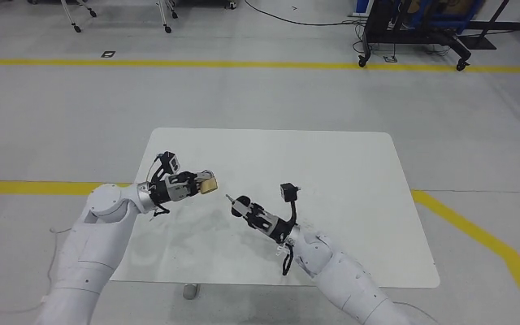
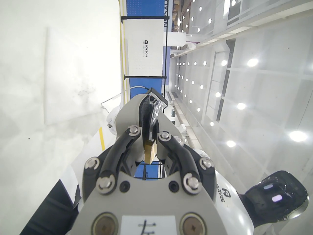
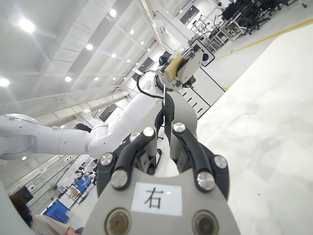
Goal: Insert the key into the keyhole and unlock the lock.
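Above the white surface (image 1: 349,162), the left hand (image 1: 197,186) is closed tight around the brass lock (image 1: 209,186), holding it aloft. Facing it, a short gap away, the right hand (image 1: 236,203) pinches the key (image 3: 165,89), whose tip points toward the lock.

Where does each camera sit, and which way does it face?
Top view: above the arms, looking down at the table; both arms show.
Left wrist view: on that wrist, looking along the left end effector, shut on the lock.
Right wrist view: on that wrist, looking along the right end effector and key toward the lock.
All share the lock.
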Available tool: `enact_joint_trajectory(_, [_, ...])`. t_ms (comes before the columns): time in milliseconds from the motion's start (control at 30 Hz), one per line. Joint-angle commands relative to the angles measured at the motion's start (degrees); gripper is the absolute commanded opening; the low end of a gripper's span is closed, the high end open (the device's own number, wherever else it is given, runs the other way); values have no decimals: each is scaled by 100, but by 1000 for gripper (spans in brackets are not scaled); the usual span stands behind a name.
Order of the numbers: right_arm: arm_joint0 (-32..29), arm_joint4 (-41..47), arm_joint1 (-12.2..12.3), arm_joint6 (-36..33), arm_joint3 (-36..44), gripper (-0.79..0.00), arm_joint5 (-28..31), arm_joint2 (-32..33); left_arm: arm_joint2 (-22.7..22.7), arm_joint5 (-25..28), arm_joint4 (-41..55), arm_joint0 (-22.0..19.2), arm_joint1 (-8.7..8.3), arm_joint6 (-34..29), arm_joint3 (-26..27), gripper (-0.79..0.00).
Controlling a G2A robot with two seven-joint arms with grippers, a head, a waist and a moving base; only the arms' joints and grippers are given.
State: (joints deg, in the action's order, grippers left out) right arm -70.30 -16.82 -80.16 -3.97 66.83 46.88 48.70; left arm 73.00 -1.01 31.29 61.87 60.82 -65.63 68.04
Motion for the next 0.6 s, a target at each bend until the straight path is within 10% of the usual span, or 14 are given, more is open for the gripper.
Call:
enact_joint_trajectory(0, [45,-991,-3,339,140,-785,-717,43,-70,-318,-215,6,-7,194,48,-785])
enact_joint_trajectory(333, [-952,-6345,295,613,2606,-785,-3867,90,-318,-1378,-341,-133,14,466,-14,-785])
enact_joint_trajectory(567, [-1057,-6592,306,514,2766,-785,-4120,81,-319,-1344,-290,-143,18,436,-34,-785])
